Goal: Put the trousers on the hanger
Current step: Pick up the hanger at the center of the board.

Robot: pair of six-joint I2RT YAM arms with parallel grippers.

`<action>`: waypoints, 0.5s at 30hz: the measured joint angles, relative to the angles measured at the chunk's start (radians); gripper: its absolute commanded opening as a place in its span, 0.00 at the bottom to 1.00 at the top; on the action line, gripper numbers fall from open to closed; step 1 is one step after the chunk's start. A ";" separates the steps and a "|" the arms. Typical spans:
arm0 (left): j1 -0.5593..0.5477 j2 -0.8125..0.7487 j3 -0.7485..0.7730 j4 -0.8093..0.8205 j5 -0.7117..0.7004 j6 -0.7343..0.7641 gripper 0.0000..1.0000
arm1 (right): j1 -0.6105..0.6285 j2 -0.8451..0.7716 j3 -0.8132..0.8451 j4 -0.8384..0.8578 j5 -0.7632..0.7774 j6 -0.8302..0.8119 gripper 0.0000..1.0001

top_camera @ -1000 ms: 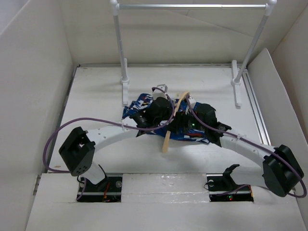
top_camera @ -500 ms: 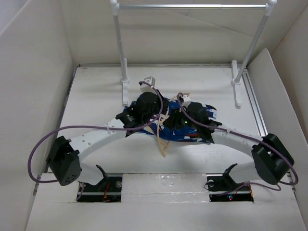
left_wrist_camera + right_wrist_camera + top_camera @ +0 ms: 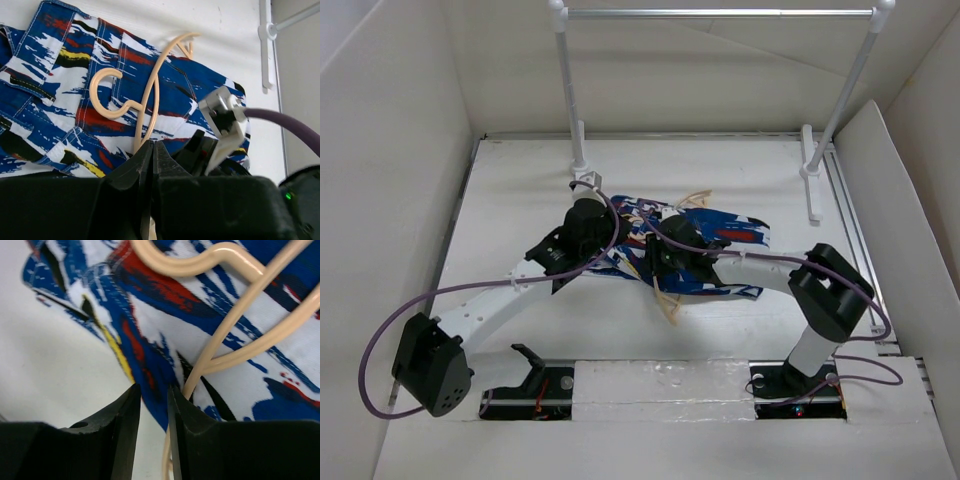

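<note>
On the white table [image 3: 520, 200] lie the soft blue streaked trousers [image 3: 720, 235], the thin tan hanger [image 3: 150, 85] resting on top — left pincer [image 3: 152, 150] closed on nothing, right pincer [image 3: 154, 412] narrowly apart beside the hanger's bar.

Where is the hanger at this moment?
In the top view the hanger lies on top of the trousers at mid-table, between the left gripper and right gripper, about midway between the rail's posts.

Bright, even light is filling all three views.
Soft shadows are falling under the arms; both wrist views are blurring their own near black fingers.
</note>
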 measured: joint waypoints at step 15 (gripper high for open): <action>-0.045 -0.048 -0.015 -0.013 0.009 0.027 0.00 | 0.048 -0.087 0.000 -0.116 0.211 0.071 0.40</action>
